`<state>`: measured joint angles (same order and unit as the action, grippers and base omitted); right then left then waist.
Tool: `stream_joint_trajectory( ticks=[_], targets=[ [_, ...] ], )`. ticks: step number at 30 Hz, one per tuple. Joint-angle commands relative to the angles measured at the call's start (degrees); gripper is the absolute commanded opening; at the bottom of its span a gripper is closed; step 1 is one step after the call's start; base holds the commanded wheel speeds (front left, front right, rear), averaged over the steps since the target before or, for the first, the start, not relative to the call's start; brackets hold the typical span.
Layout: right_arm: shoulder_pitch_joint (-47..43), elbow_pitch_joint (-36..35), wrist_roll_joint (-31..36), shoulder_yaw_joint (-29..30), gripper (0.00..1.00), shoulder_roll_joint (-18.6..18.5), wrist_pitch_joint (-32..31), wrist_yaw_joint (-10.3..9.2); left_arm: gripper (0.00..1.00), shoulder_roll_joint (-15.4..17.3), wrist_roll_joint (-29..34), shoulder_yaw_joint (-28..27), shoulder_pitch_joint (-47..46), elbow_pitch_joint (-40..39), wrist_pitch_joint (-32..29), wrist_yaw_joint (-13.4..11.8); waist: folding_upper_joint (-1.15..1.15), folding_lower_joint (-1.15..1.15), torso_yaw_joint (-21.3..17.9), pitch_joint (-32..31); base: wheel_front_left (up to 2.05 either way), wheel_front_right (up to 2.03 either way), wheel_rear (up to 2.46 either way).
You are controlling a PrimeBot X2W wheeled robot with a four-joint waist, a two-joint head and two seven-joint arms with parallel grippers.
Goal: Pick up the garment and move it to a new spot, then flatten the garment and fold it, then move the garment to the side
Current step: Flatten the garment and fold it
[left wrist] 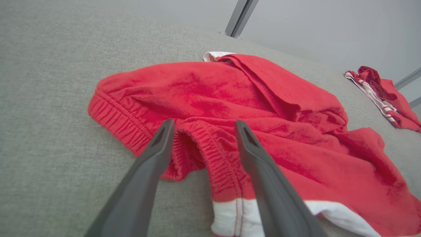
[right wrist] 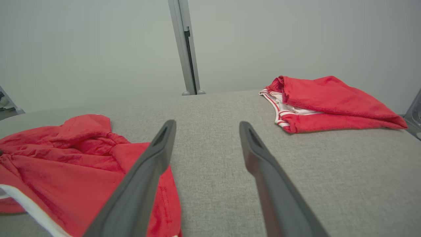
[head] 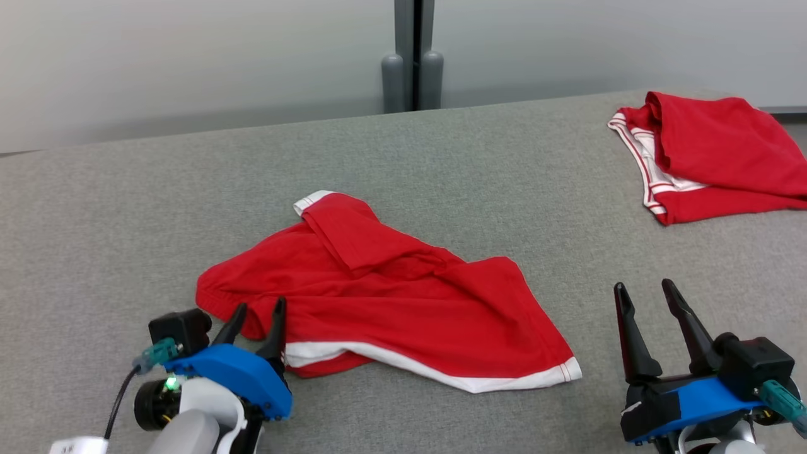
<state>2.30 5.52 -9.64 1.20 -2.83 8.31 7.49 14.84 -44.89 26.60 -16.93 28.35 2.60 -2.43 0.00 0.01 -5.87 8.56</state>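
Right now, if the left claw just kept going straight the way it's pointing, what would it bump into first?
The left gripper, jaws open, would run straight into the ribbed waistband of the crumpled red shorts. It sits right at that edge, though whether it touches the cloth is unclear.

Bare grey table (head: 441, 145) between crumpled red garment (head: 391, 296) and folded red pile (head: 712, 157), wall (head: 189, 57) close behind

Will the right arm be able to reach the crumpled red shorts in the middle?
Probably yes. The right fingers stand open, and just bare table lies between them and the near white-trimmed corner of the shorts, so nothing seems to block the way.
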Motion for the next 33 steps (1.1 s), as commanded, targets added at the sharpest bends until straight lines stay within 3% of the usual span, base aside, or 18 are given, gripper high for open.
stream_joint_trajectory(
  ticks=[1, 6, 16, 24, 33],
  targets=[
    [-0.42, -0.13, 0.28, 0.29, 1.00, -0.13, -0.12, 0.01, 1.00, -0.09, 0.24, 0.25, 1.43, -0.40, 1.04, 0.76, 0.00, -0.01, 0.90, -0.94, 0.00, 0.00, 0.00],
    [-1.60, -0.72, 1.07, 1.25, 1.00, -0.12, -0.81, 0.01, 1.00, -0.43, -0.29, 0.48, 5.11, -1.99, 5.56, 3.31, 0.00, -0.01, 2.82, -3.17, 0.00, 0.00, 0.00],
    [-3.46, -2.00, 1.22, 2.16, 1.00, -0.12, -1.92, 0.02, 1.00, -0.38, 2.55, -4.71, 10.49, -8.67, 12.43, 3.00, 0.00, -0.01, 4.26, -5.90, 0.00, 0.00, 0.00],
    [-5.74, -2.89, 1.65, 2.94, 1.00, -0.12, -2.17, 0.02, 1.00, -2.55, 13.02, -12.91, 15.43, -16.73, 12.60, 3.79, 0.00, -0.01, 5.34, -7.31, 0.00, 0.00, 0.00],
    [-6.90, -3.87, 2.04, 2.61, 1.00, -0.12, -3.04, 0.02, 1.00, -4.16, 20.68, -16.08, 19.31, -15.34, 12.61, 4.37, 0.00, -0.01, 5.35, -8.71, 0.00, 0.00, 0.00]
  ],
)
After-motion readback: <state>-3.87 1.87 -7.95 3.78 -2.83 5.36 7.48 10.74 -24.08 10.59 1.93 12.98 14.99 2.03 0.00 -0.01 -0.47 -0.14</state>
